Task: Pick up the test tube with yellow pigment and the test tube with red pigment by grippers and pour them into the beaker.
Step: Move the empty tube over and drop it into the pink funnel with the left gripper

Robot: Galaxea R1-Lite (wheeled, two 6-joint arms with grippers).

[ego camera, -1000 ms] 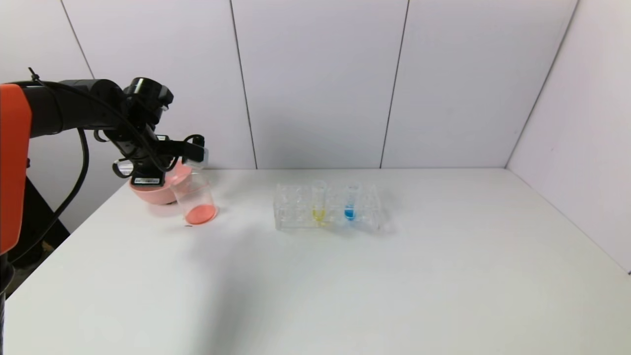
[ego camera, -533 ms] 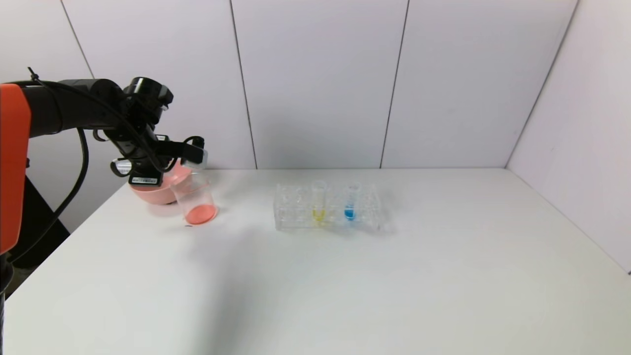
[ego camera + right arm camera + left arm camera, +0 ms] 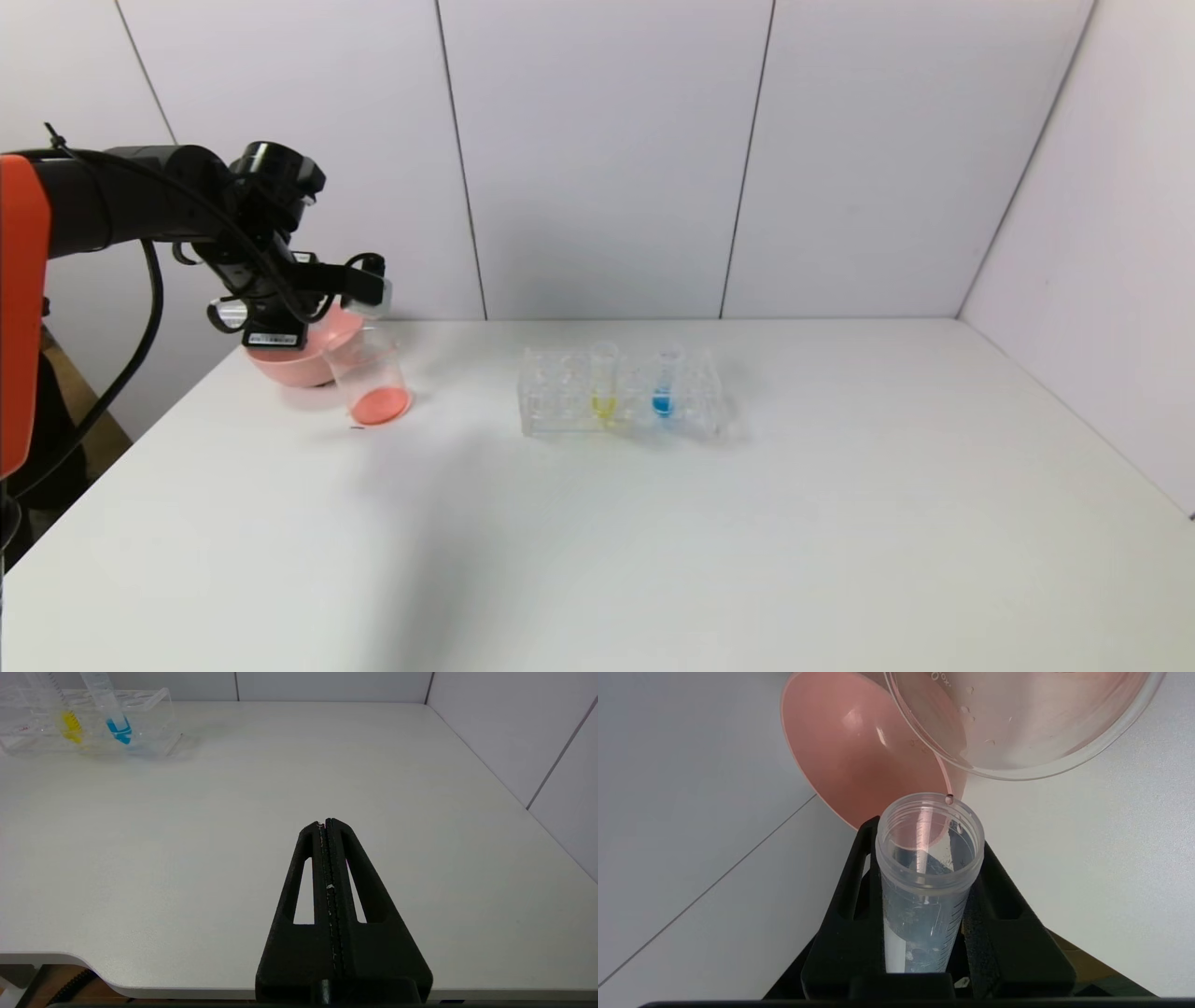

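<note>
Tube [image 3: 927,877] clamped between left jaws.

Red tube [image 3: 930,877]: clear, graduated, lying near level above the beaker's rim, open mouth toward it, one red drop at the lip.

Beaker [image 3: 367,373]: clear, upright, red-orange liquid in its base.

Yellow tube [image 3: 603,383]: upright, yellow liquid at tip.

A broad, matte white rectangular worktop [image 3: 653,541] fills the scene under soft, even light. Pale lilac-white wall panels [image 3: 597,159] divided by thin dark vertical seams rise along its far edge, and a matching panelled side wall [image 3: 1102,243] closes the right.
</note>
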